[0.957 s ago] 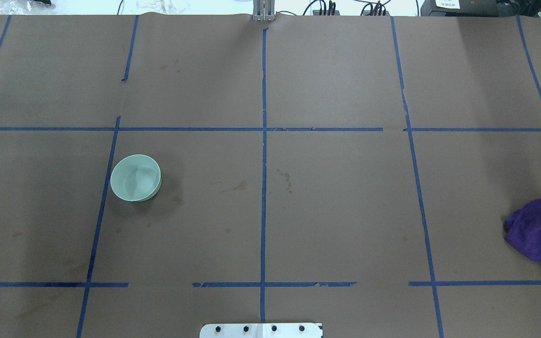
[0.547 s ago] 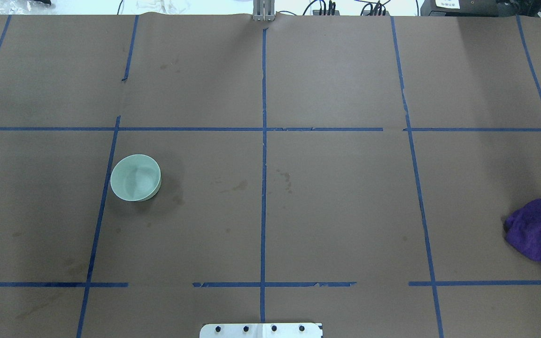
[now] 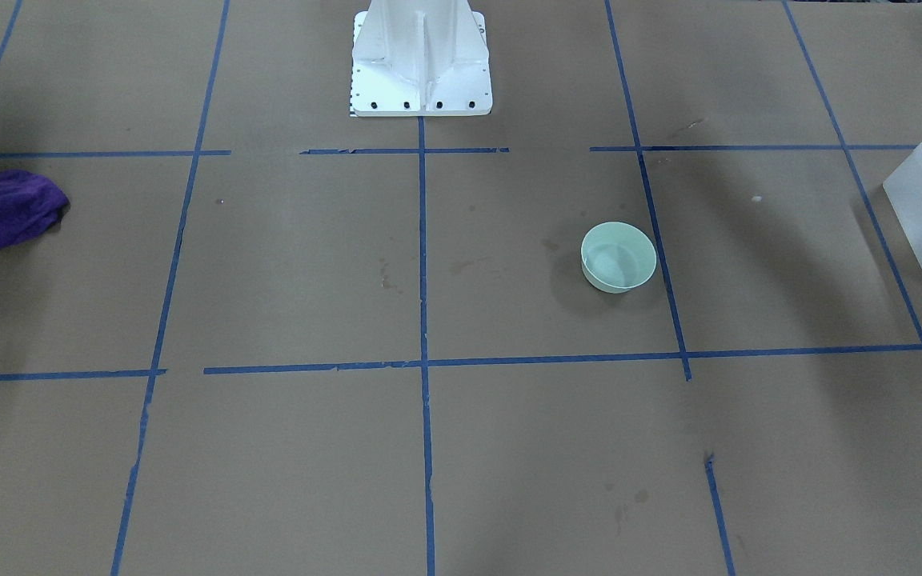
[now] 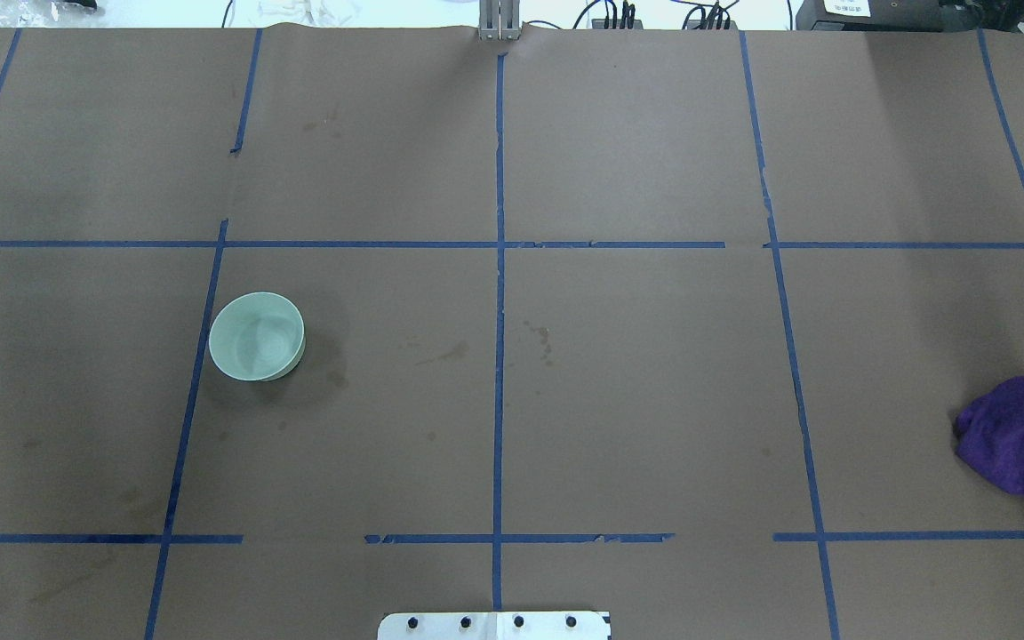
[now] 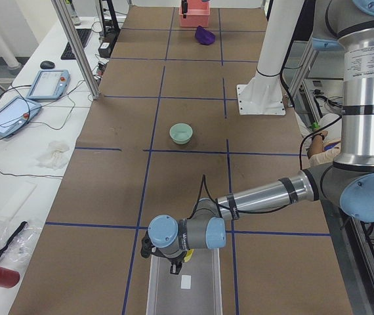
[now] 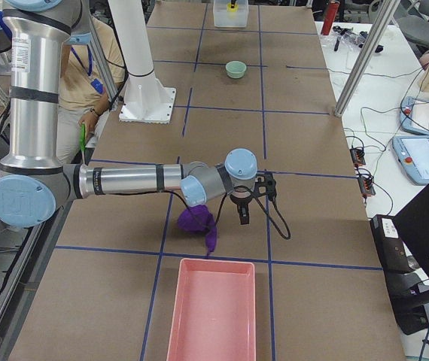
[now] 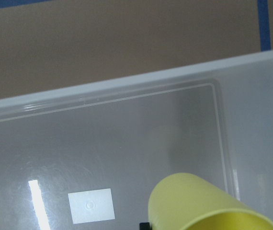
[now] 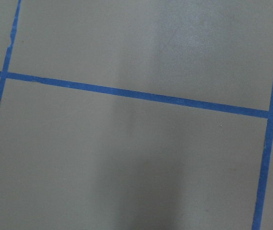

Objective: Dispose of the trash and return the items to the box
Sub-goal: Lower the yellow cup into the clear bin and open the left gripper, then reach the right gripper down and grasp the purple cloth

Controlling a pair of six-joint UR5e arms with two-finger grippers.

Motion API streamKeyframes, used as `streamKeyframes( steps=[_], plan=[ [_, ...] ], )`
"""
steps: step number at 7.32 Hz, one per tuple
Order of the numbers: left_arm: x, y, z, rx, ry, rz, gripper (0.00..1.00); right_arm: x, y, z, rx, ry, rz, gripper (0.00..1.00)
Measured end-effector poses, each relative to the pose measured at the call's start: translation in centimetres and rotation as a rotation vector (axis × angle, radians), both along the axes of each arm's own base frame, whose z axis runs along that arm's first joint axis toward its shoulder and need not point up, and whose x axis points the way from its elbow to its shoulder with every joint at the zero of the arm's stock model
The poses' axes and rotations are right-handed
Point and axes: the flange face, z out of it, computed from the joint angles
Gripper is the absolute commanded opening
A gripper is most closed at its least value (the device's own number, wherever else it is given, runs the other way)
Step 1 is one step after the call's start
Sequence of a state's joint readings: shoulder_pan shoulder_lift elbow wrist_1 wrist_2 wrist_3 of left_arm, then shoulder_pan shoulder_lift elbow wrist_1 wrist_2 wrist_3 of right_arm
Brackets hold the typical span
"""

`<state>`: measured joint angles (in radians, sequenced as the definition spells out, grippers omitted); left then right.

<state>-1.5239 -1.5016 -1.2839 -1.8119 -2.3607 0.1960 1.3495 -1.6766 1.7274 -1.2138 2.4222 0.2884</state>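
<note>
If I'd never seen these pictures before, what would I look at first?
Probably the mint-green bowl, sitting alone on the big brown table crossed by blue tape lines, on the robot's left half. Next comes the purple cloth, crumpled near the table's edge on the robot's right. Then there's the yellow cup, seen close up over the frosted white bin in the left wrist view.

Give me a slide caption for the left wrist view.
Yellow cup close to the camera, open translucent box behind it, white label on the box's floor.
</note>
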Motion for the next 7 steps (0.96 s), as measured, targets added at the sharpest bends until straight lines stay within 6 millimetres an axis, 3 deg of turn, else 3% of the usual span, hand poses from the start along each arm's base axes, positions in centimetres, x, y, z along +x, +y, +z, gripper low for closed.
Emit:
streamKeyframes(
  steps=[1, 2, 5, 7],
  plan=[
    [0.1, 0.2, 0.4, -0.001, 0.000, 0.001, 0.26, 0.0, 0.0, 0.0, 0.000, 0.000, 0.000, 1.00],
    [0.1, 0.2, 0.6, -0.001, 0.000, 0.003, 0.36, 0.0, 0.0, 0.0, 0.000, 0.000, -0.001, 1.00],
    [0.1, -0.1, 0.2, 0.016, -0.003, 0.008, 0.44, -0.1, 0.0, 0.0, 0.000, 0.000, -0.001, 1.00],
    [0.2, -1.6, -2.9, 0.072, -0.005, 0.005, 0.54, -0.6, -0.1, -0.2, -0.007, -0.003, -0.002, 1.00]
  ],
)
